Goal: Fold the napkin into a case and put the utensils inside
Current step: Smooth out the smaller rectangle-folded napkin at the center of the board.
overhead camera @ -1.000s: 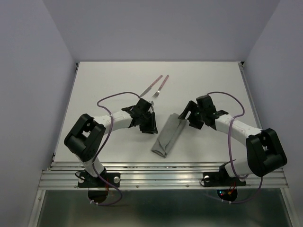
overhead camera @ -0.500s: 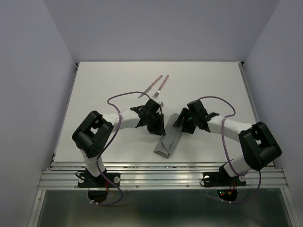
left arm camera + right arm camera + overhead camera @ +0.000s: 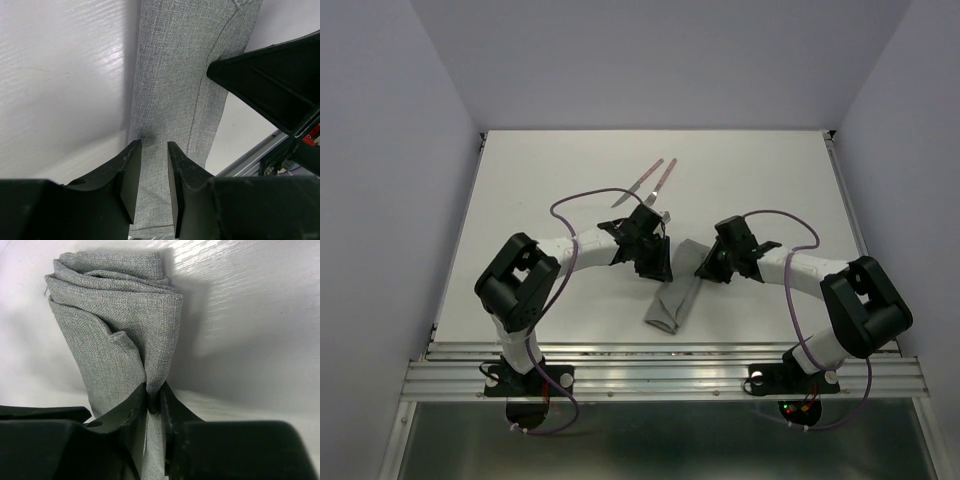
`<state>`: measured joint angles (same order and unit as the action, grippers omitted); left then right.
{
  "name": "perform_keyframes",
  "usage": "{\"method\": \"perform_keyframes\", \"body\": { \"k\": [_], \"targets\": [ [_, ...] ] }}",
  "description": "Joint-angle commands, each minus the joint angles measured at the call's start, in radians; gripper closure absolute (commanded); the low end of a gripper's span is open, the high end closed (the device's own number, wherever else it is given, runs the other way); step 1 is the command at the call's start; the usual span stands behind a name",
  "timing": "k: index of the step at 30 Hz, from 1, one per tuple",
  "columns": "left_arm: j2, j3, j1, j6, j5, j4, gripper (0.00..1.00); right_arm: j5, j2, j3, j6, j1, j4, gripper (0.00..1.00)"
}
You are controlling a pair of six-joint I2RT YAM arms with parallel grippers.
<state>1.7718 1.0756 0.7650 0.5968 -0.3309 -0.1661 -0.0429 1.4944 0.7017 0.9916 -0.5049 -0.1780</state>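
The grey napkin (image 3: 672, 298) lies folded into a narrow strip in the middle of the table, its far end bunched up. My right gripper (image 3: 154, 401) is shut on a raised fold of the napkin (image 3: 120, 325) at that far end. My left gripper (image 3: 153, 147) hovers open over the strip's left edge, and the napkin (image 3: 185, 75) shows flat between its jaws. The right gripper's black finger (image 3: 270, 75) shows across the cloth in the left wrist view. The utensils (image 3: 642, 182), two slim pieces with pinkish handles, lie side by side farther back, beyond the left gripper (image 3: 655, 262).
A metal rail (image 3: 670, 365) runs along the table's near edge, just beyond the napkin's near end. Purple cables (image 3: 582, 202) loop above both arms. Pale walls close in the table on three sides.
The right gripper has gone from wide open to shut on the napkin's far fold. The left gripper has moved right, over the strip's left edge. The napkin's far end has bunched and narrowed.
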Motion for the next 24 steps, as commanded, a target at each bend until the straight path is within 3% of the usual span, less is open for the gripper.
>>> {"method": "perform_keyframes", "body": {
  "k": [1,8,11,13,24],
  "targets": [
    [-0.081,-0.003,0.013,-0.037,-0.017,-0.029,0.62,0.032,0.021,0.007,0.024,-0.006,0.021,0.85],
    [-0.169,-0.075,0.048,-0.055,-0.034,-0.015,0.73,0.034,0.023,0.015,0.018,-0.006,0.021,0.89],
    [-0.161,-0.082,0.069,-0.048,-0.054,0.003,0.84,0.034,0.024,0.015,0.021,-0.006,0.021,0.90],
    [-0.149,-0.085,0.088,-0.042,-0.062,0.017,0.99,0.034,0.023,0.015,0.024,-0.006,0.023,0.90],
    [-0.054,-0.151,0.148,-0.009,-0.105,0.132,1.00,0.038,0.017,0.013,0.028,-0.006,0.018,0.90]
  ]
}}
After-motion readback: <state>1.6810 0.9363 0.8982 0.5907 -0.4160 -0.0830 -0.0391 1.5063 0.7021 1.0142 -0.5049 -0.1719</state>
